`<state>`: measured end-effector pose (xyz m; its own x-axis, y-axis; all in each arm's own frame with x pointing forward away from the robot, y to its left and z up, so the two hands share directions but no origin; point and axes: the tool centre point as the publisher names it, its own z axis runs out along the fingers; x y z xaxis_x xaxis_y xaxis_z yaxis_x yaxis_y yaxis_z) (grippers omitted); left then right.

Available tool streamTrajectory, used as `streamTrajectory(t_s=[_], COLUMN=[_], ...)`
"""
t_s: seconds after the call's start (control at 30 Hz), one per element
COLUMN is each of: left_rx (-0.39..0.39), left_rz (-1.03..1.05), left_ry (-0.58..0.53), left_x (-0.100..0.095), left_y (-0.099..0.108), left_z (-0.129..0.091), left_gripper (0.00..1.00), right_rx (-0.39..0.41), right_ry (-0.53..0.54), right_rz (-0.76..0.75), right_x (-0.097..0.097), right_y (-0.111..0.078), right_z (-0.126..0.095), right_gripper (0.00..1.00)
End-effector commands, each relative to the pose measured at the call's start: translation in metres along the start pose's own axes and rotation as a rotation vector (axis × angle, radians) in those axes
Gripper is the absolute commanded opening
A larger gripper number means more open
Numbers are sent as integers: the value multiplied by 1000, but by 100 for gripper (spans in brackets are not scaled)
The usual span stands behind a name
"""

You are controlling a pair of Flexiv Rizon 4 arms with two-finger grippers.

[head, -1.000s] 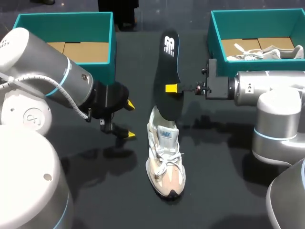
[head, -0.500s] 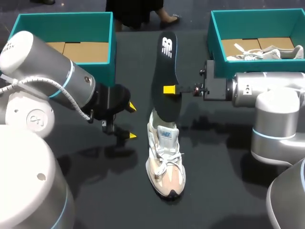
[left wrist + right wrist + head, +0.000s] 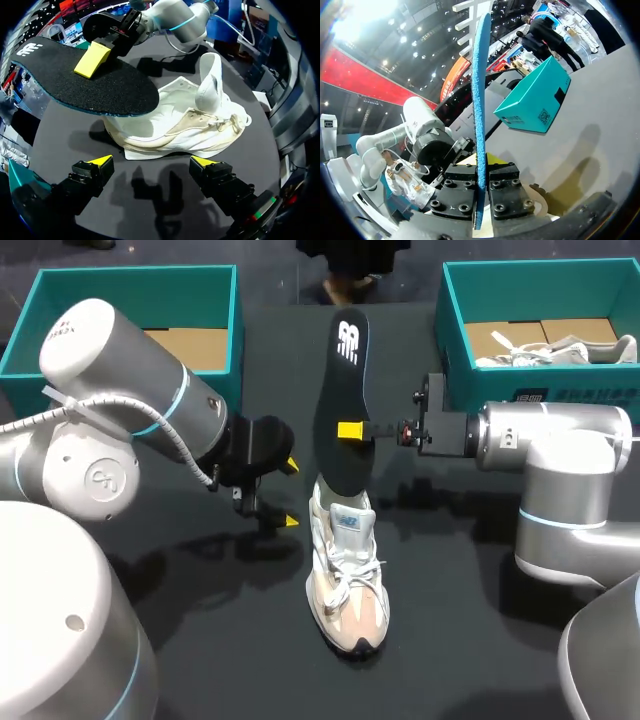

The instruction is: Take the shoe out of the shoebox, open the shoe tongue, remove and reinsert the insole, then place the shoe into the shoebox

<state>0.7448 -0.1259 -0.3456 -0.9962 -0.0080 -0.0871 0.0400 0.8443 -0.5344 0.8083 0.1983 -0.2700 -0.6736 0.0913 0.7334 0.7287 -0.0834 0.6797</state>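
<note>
A white and beige shoe (image 3: 346, 570) stands on the black table, toe toward the front, its tongue (image 3: 209, 80) pulled up. The black insole (image 3: 340, 400) hangs over the shoe's heel opening, tilted up toward the back. My right gripper (image 3: 352, 430) is shut on its edge, and in the right wrist view the thin blue rim of the insole (image 3: 479, 100) runs between the fingers of the right gripper (image 3: 480, 172). My left gripper (image 3: 288, 492) stands open beside the shoe's left side. Ahead of the left gripper (image 3: 152, 161) lie the shoe (image 3: 185, 125) and insole (image 3: 75, 80), with nothing between its fingers.
A teal shoebox (image 3: 140, 300) stands at the back left. A second teal shoebox (image 3: 540, 290) at the back right holds another white shoe (image 3: 560, 350). My right arm (image 3: 560, 440) lies across the table in front of that box.
My left arm has swung right, bringing its open gripper closer to the shoe's heel. The right gripper and insole have shifted slightly left.
</note>
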Motion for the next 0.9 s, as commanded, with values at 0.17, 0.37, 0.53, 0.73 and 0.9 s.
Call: streamTrajectory(t_s=[0.17,0.37,0.53,0.73,0.9], left_rx=[-15,-20,-28,-34,-41], left_rz=[-3,-11,-18,-14,-13], left_ry=[14,35,43,56,65], left_x=[-9,-11,-13,-12,-12], left_y=[-3,-1,-2,-5,-5], left_z=[15,21,25,28,30], left_gripper=[100,100,100,100,100], right_rx=[-45,-67,-71,-73,-86], right_ry=[-3,-4,-6,-5,-6], right_rz=[-20,-31,-40,-50,-58], right_x=[-3,-5,-3,-2,-2], right_y=[-3,-4,-3,-3,-5], right_z=[4,2,0,-1,-3], right_gripper=[0,0,0,0,0])
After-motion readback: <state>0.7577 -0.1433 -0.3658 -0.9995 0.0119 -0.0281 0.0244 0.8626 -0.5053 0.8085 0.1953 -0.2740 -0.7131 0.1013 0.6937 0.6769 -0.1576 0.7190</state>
